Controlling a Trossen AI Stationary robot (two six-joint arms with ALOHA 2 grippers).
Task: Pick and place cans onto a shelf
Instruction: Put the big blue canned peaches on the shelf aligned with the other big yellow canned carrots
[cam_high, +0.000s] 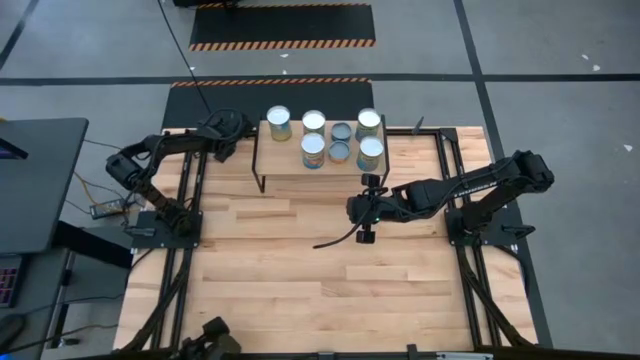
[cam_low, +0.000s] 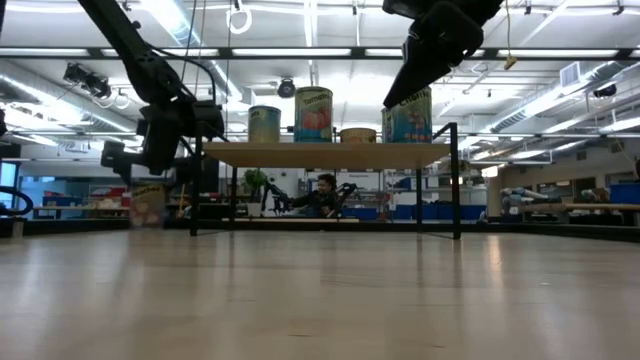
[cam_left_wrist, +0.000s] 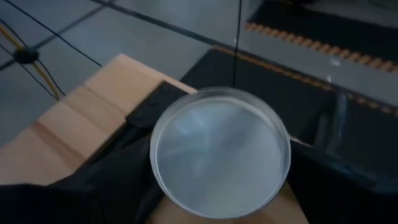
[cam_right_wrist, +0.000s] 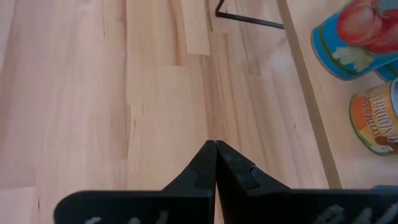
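Several cans (cam_high: 313, 150) stand upright on the shelf (cam_high: 285, 165) at the table's far edge; in the low view they show on its board (cam_low: 320, 155). One more can, with a silver round top (cam_left_wrist: 221, 152), stands on the table near the far left corner, beside the shelf (cam_low: 148, 205). My left gripper (cam_high: 222, 128) is open over it, one dark finger (cam_left_wrist: 118, 180) on each side of the can. My right gripper (cam_right_wrist: 214, 146) hangs shut and empty above the table in front of the shelf (cam_low: 390, 100). My left gripper comes at the can slanting down from above, with a finger on either side of its wall (cam_left_wrist: 155, 168). Whether the fingers touch the wall, I cannot tell. The can stands upright on the table.
The shelf's black wire legs (cam_low: 456, 180) stand close to the right gripper's side. The table's far left corner (cam_left_wrist: 124, 59) lies just beyond the can. Bare plank tabletop (cam_high: 320, 290) spreads toward the near edge. A person shows in the room beyond (cam_low: 322, 192).
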